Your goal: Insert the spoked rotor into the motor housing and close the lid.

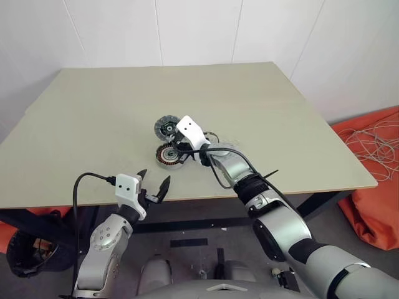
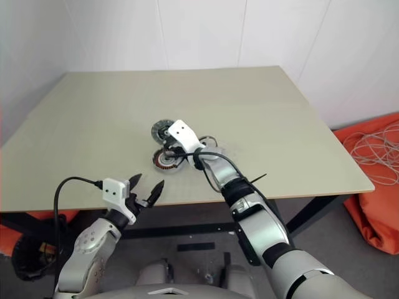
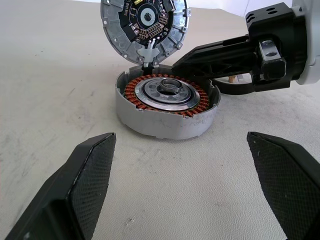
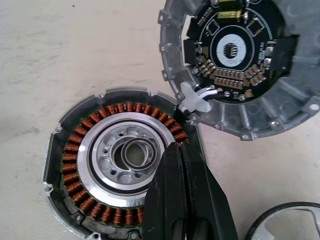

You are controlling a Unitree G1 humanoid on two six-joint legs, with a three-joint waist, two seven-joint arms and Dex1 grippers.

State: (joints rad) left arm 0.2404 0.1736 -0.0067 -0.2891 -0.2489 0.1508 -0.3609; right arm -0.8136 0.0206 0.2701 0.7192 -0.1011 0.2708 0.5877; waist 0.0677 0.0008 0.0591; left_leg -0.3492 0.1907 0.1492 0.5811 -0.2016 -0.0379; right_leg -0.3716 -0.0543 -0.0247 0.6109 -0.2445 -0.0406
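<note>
Left gripper [image 1: 154, 185] waits at the near worktop [image 1: 93, 112] edge, fingers spread wide and holding nothing. It aims level at the motor housing [image 3: 167, 105], likely parked clear so the other arm has room.

Motor housing sits near mid-worktop, open side up, copper windings ringing a silver hub. Whether that hub is the spoked rotor already seated cannot be told.

Right gripper [image 4: 185, 165] reaches over the housing from its 5 o'clock side. Fingers are clenched together on nothing, tips just above the windings by the hub, probably for prodding or pressing.

Lid [image 4: 240, 60] stands tilted open at the housing's 1 o'clock, circuit board showing, joined by short white wires. It is not yet closed.

A dark ring [image 4: 285, 222] lies beside the housing at 4 o'clock.
</note>
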